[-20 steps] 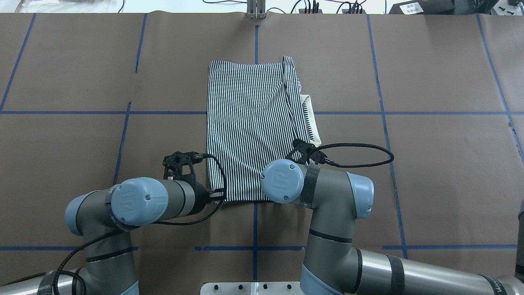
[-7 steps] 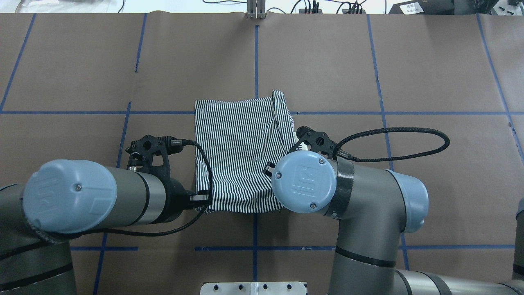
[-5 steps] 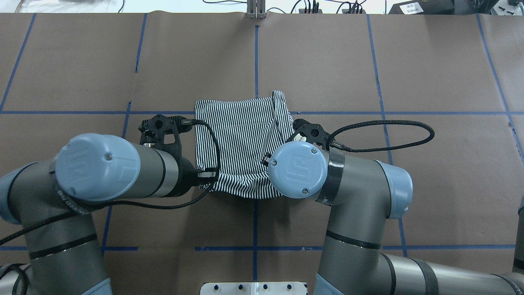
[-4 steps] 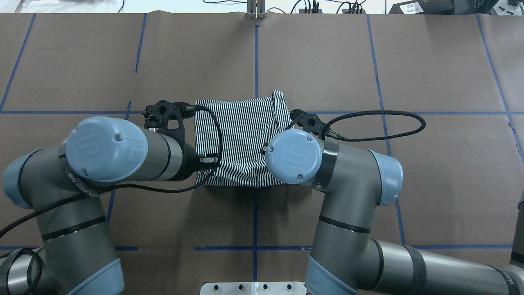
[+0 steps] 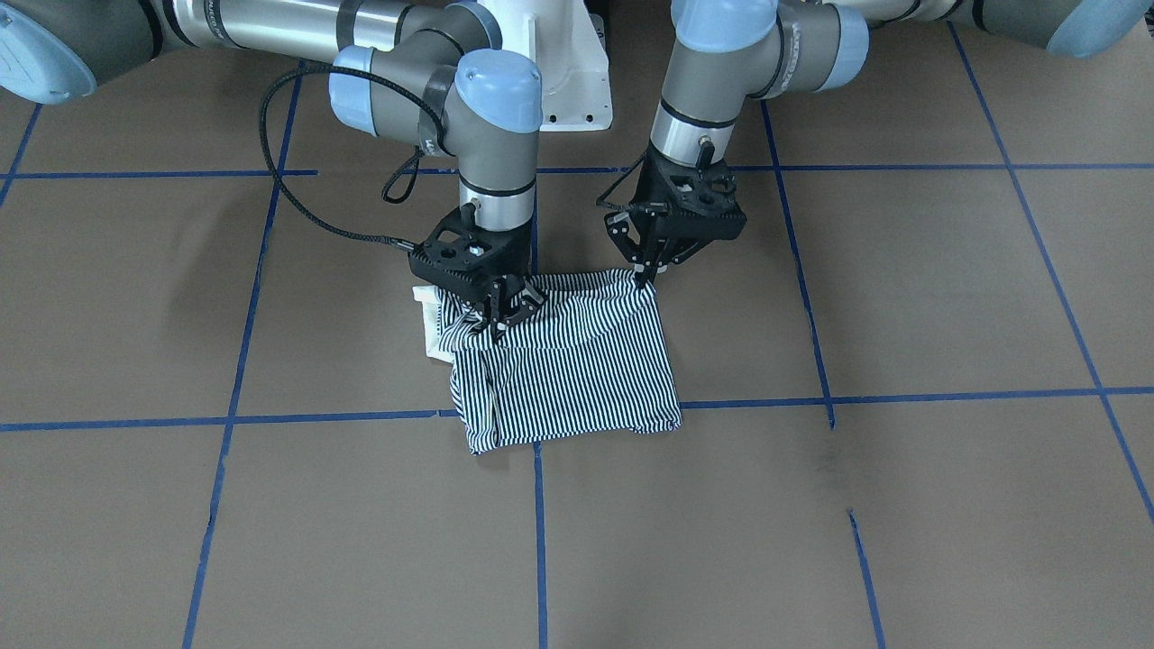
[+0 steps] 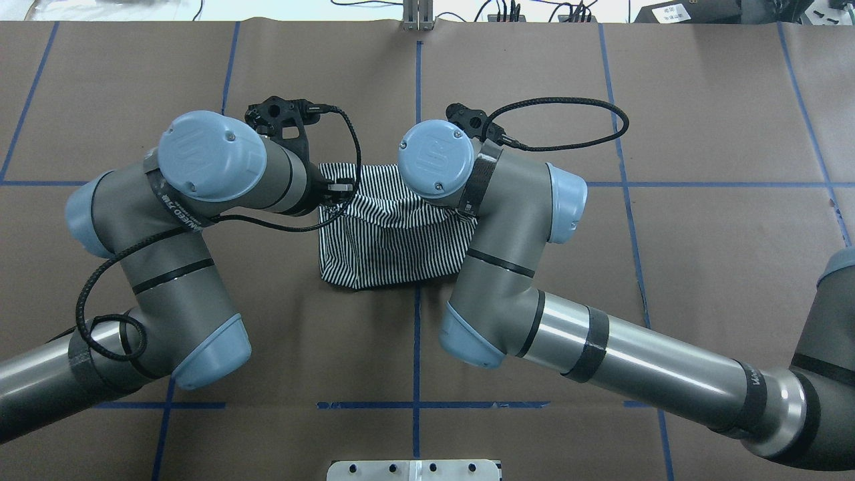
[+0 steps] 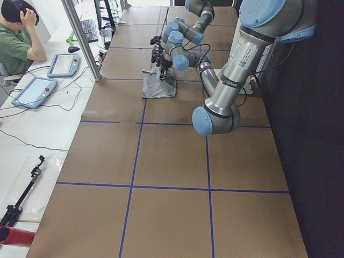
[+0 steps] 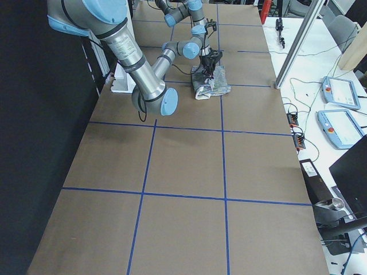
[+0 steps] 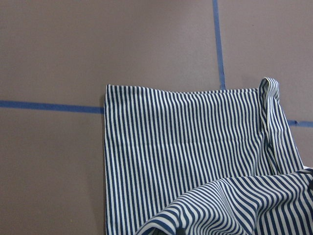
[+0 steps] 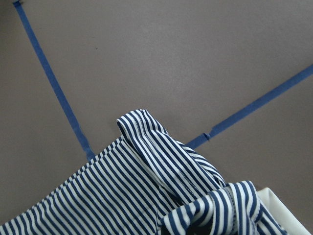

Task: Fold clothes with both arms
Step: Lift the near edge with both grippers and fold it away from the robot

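Note:
The striped polo shirt [image 5: 577,370] lies folded on the brown table, with its robot-side edge lifted and doubled over. My left gripper [image 5: 645,273] is shut on one raised corner of that edge. My right gripper [image 5: 497,317] is shut on the other corner, beside the cream collar [image 5: 425,317]. In the overhead view both wrists cover the fingers, and the shirt [image 6: 391,257] shows between the arms. The left wrist view looks down on the flat striped layer [image 9: 186,147]. The right wrist view shows a bunched fold [image 10: 161,156] and a bit of collar [image 10: 286,213].
Blue tape lines [image 5: 902,397] mark a grid on the brown paper table [image 5: 902,270]. The white robot base [image 5: 563,63] stands at the robot's side. A person [image 7: 16,43] sits at a desk beyond the table's far edge, by pendants [image 7: 32,91] and a metal post [image 7: 80,37].
Both grippers have carried the shirt's near edge up and away from the robot, over the rest of the shirt. The visible shirt is shorter, and the arms reach farther out.

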Controlling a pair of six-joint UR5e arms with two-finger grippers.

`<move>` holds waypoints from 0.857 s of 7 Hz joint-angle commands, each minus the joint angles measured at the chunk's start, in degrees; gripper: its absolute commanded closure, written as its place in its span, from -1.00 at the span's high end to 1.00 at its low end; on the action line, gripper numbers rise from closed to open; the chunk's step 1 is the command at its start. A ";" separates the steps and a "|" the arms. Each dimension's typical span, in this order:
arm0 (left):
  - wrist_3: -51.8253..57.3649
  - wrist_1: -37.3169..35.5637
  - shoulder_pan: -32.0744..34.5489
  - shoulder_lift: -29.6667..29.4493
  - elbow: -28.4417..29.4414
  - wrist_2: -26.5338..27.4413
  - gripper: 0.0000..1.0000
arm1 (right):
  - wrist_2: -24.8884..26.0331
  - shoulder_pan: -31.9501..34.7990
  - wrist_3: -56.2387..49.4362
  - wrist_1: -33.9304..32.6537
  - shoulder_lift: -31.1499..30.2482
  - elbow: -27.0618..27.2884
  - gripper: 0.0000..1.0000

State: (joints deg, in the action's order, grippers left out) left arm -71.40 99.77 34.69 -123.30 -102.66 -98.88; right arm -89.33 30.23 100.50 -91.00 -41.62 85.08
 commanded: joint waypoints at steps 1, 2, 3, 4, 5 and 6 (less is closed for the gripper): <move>1.53 4.89 1.60 -1.06 6.66 -0.08 -1.00 | 0.03 1.06 -1.09 4.07 0.92 -5.26 -1.00; 1.53 5.60 1.87 -2.11 8.68 -0.08 -1.00 | 0.03 1.06 -1.01 4.16 2.40 -7.71 -1.00; 1.53 5.69 2.04 -2.81 10.01 0.00 -1.00 | 0.20 1.06 -1.01 7.56 3.29 -10.35 -1.00; 1.53 5.69 2.05 -2.91 10.20 0.00 -1.00 | 0.20 1.06 -0.92 9.33 3.47 -11.59 -1.00; 1.53 5.78 2.05 -3.00 10.46 0.00 -1.00 | 0.20 1.06 -1.09 9.35 3.47 -11.78 -1.00; 1.62 6.22 2.05 -3.00 11.68 0.09 -1.00 | 0.29 1.06 -1.10 9.44 3.47 -12.04 -1.00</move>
State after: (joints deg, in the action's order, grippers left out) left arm -69.86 105.60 36.71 -126.21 -92.14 -98.86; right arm -89.11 31.28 99.46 -82.00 -38.22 73.60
